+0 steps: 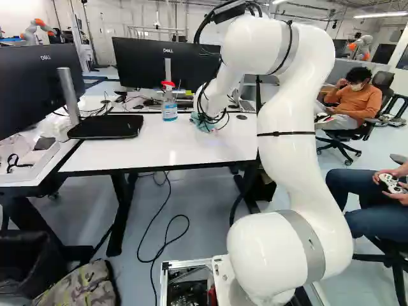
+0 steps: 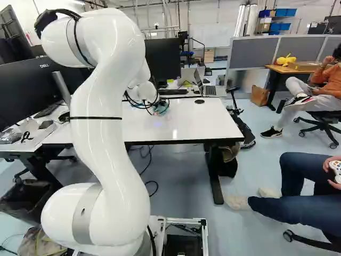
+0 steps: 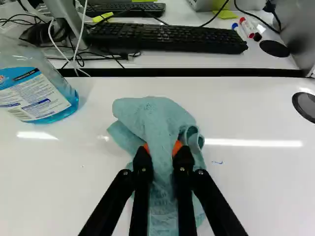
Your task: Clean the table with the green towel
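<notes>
Gripping the crumpled blue-green cloth towel (image 3: pixel 157 118) between the jaws on the glossy white desk (image 1: pixel 127 150), upper middle of the left base view. Presumably wiping; next, needing a low sideways sweep over the small blue mark (image 3: pixel 217 162) nearby.

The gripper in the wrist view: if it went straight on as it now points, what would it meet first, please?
Probably the white tabletop, with the towel held by the gripper pressed against it; the exact gap is unclear.
</notes>
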Motion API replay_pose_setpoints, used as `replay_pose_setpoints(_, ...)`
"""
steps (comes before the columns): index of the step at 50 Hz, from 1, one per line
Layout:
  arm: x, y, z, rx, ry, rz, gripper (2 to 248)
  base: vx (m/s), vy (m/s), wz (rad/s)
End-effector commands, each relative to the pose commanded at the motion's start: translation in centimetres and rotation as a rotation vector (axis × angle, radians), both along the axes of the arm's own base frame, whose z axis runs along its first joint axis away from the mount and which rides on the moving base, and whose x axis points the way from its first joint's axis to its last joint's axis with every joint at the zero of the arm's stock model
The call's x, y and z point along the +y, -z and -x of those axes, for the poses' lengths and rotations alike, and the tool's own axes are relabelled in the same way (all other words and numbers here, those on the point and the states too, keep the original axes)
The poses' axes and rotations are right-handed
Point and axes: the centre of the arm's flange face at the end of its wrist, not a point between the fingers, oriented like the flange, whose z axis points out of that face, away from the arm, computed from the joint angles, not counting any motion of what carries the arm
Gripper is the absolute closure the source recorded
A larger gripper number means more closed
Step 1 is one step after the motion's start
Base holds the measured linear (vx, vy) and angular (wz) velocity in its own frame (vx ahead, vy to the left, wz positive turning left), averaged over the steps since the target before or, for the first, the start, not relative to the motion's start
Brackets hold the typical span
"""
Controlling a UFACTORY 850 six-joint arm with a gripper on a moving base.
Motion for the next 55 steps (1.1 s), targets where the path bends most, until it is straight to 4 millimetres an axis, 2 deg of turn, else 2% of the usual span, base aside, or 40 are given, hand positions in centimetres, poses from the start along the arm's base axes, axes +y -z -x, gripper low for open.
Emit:
replay_pose_setpoints(14,-0.7,0.3,-2.1,-0.018,0.012,-0.001,194,0.0,0.0,0.0)
replay_pose_setpoints(28,-3.0,0.3,-2.4,-0.02,0.045,-0.001,194,0.0,0.0,0.0)
replay_pose_setpoints(45,-5.6,0.1,-0.9,-0.007,0.085,0.0,194,0.0,0.0,0.0)
replay_pose_setpoints(55,-5.9,-0.1,0.7,0.006,0.089,0.0,194,0.0,0.0,0.0)
